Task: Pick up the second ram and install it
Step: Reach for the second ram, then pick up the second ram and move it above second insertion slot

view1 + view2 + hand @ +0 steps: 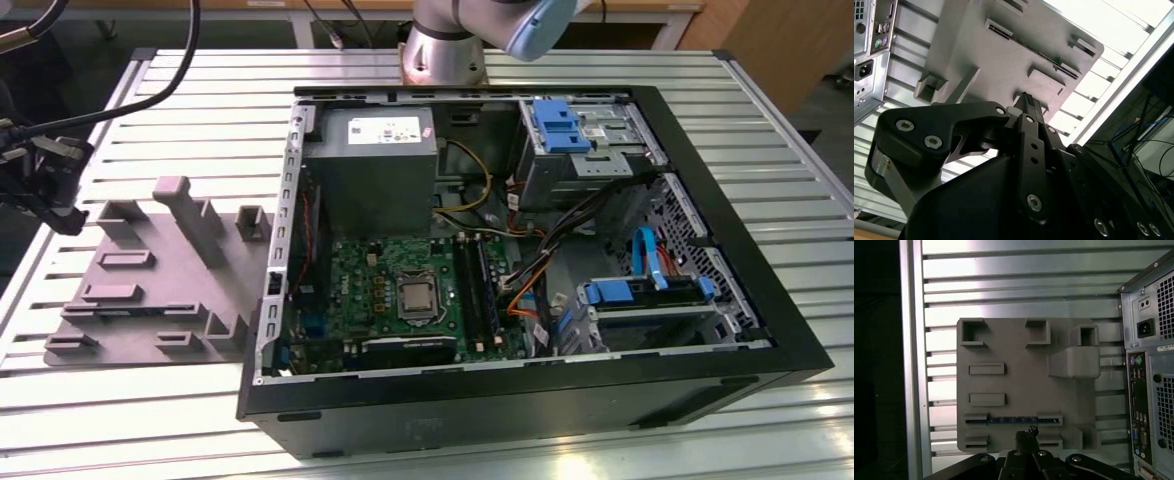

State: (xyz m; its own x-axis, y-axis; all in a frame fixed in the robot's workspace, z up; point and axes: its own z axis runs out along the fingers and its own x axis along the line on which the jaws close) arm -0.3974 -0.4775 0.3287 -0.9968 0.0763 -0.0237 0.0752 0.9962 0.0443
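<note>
Off at the exterior view's left, the gripper [1026,431] hangs over the edge of the slatted metal table [200,100], its two fingertips pressed together with nothing between them. In both wrist views the tips sit above the near edge of the grey fixture plate [1014,350], not touching it.

The plate carries raised blocks and narrow slots. The second ram [1011,419] stands on edge in one of these holders, caught at each end by a slotted block, close in front of the fingertips in the first wrist view. Just its thin bluish top edge shows. Its long axis runs parallel to the plate edge nearest the gripper.

Further right in the exterior view, the open computer case [727,200] lies on its side just beside the plate. Inside it are the green motherboard [387,270] and the black memory slots [474,285].
</note>
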